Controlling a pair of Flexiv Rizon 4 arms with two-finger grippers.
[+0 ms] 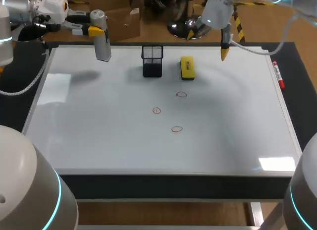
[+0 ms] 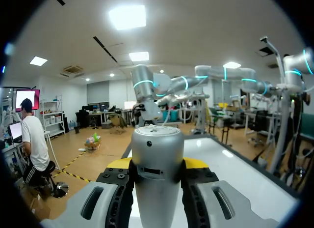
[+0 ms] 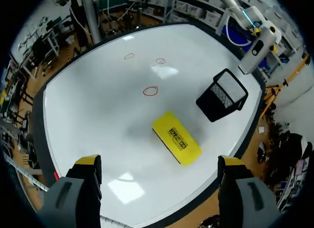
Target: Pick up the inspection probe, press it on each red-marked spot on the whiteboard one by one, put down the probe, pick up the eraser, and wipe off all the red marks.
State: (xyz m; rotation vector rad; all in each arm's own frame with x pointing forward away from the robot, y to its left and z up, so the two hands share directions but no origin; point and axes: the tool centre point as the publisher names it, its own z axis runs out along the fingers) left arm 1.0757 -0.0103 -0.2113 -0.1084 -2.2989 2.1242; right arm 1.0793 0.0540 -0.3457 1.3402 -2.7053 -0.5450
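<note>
You have the silver-grey cylindrical inspection probe (image 1: 102, 41) clamped upright between the fingers of the left gripper (image 1: 93, 30), apparently lifted off the white whiteboard (image 1: 99, 141) at its 11 o'clock corner. Carry it toward 4 o'clock, passing the black mesh pen holder (image 1: 152, 60) on its near side. Keep it vertical and press its tip gently inside the nearest small red circle (image 1: 156, 110). The right gripper (image 3: 158, 164) hangs wide open above the yellow block eraser (image 1: 187, 68) at 12 o'clock; lower it and grip the eraser.
</note>
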